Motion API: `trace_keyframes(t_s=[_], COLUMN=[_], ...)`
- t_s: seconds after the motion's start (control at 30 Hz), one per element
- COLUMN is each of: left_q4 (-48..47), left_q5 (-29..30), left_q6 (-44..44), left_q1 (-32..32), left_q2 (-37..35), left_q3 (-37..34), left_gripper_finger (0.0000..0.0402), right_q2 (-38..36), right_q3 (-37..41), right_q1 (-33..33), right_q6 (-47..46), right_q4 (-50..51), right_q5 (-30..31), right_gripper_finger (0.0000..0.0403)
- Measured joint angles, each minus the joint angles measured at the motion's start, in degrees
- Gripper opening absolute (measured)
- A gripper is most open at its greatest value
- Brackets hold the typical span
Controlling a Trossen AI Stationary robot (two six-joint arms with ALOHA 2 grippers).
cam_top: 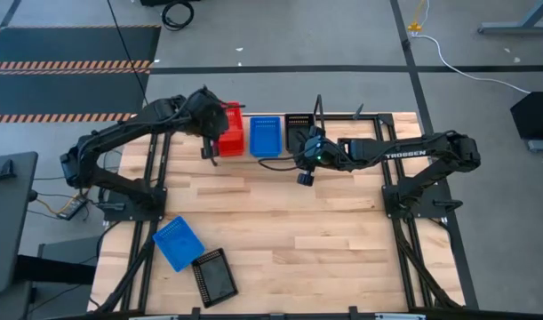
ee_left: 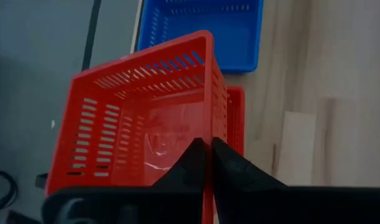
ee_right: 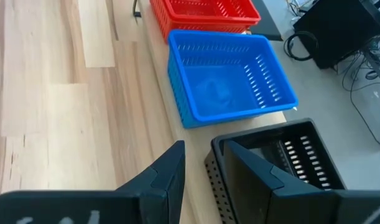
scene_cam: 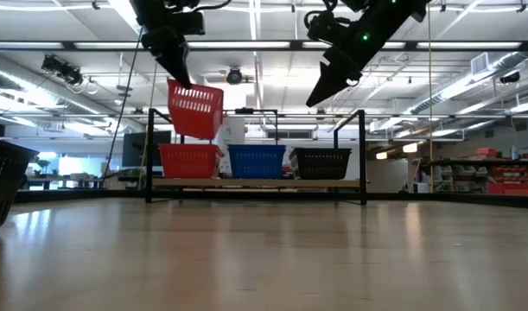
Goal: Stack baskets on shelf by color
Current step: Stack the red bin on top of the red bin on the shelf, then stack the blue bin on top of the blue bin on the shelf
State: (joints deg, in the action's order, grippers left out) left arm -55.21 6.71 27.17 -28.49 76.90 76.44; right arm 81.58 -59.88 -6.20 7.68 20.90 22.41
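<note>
A black basket (scene_cam: pixel 3 177) sits nearest the low camera, at the tabletop's near-left edge. The left gripper (ee_left: pixel 208 149), clamped on a red basket's (scene_cam: pixel 194 110) wall, hangs it tilted above the red stack (scene_cam: pixel 189 160) at the shelf's (scene_cam: pixel 255 182) left end; lowering squarely likely comes next. Only the low view shows the gap. The right gripper (ee_right: pixel 199 163), fingers apart, waits near the shelved black basket (ee_right: pixel 283 158).

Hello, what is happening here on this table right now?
The left gripper is shut on the rim of a red basket and holds it tilted above another red basket on the shelf. The right gripper hangs open over the black basket. A blue basket and a black one lie on the table.
</note>
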Motion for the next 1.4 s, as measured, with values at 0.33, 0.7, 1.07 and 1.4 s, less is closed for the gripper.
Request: trace_keyframes(t_s=[0.33,0.7,1.07,1.4], left_q4=[4.6,18.3,14.5,10.8], left_q5=[-3.6,-1.2,-3.3,-2.1], left_q6=[3.4,5.0,-3.1,-9.0], left_q1=[-1.3,-2.9,-2.7,3.1], left_q2=[0.0,-0.6,-0.6,-0.8], left_q3=[-4.1,-18.8,-18.8,-15.6], left_gripper_finger=[0.0014,0.0015,0.0071,0.0125], right_q2=[0.0,0.0,0.0,0.0], right_q3=[0.0,0.0,0.0,0.0], right_q1=[0.0,0.0,0.0,0.0], right_q6=[0.0,0.3,0.4,0.0], right_q4=[-0.5,-0.7,-0.8,-0.8], right_q5=[0.0,0.0,0.0,0.0], right_gripper_finger=[0.0119,0.0119,0.0119,0.0119])
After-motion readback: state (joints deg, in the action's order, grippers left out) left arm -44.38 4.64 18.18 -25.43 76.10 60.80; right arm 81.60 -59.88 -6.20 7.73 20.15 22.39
